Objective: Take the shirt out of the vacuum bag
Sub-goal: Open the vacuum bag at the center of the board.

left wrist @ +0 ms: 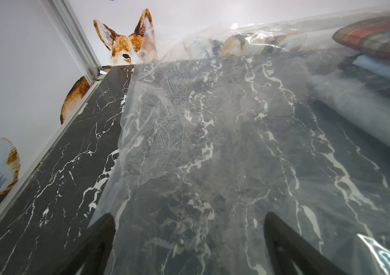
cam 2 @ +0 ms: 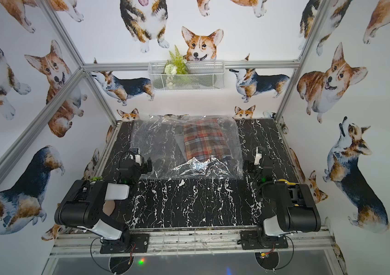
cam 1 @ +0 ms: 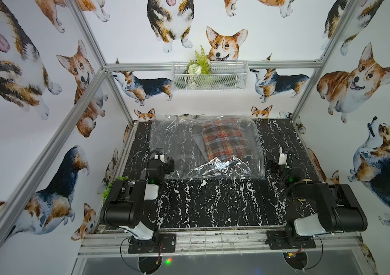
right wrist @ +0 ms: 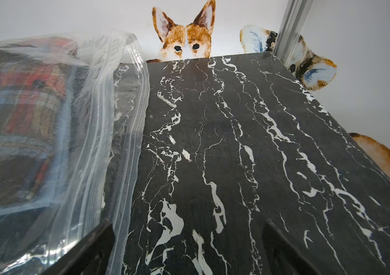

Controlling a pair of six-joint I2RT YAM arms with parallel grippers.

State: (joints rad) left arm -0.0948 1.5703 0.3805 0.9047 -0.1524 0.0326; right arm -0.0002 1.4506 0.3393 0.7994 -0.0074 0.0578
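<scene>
Starting at the left of the frame, the left gripper [left wrist: 189, 215] is hanging low over the marble table [cam 1: 213, 204] with its jaws spread wide and nothing caught between them. In the left wrist view both black fingers [left wrist: 101, 240] are framing only flat clear film, and whether they are touching it I cannot tell. That film is the empty left half of the vacuum bag [cam 1: 177, 142], which is lying flat across the upper middle of both top views, its far edge reaching the back wall [cam 1: 213, 104].

Moving right, the shirt [cam 1: 223, 140], a folded red plaid one, is sitting inside the bag, right of centre. Just below it in the frame the plastic is bunching into a shiny crumple [cam 1: 220, 167]. Further right, the zip-seal edge [right wrist: 129, 119] is running along the bag's right side, so the shirt is sitting close to what looks like the mouth, sealed or parted I cannot tell.

Right beside that edge the right gripper [right wrist: 186, 221] is hovering, jaws also wide apart and gripping nothing, only bare marble showing between them. My read: the arms are bracketing the bag on purpose, the left one placed to pin the empty end and the right one placed to work the zip side. The task is only beginning, with the shirt lying fully inside
</scene>
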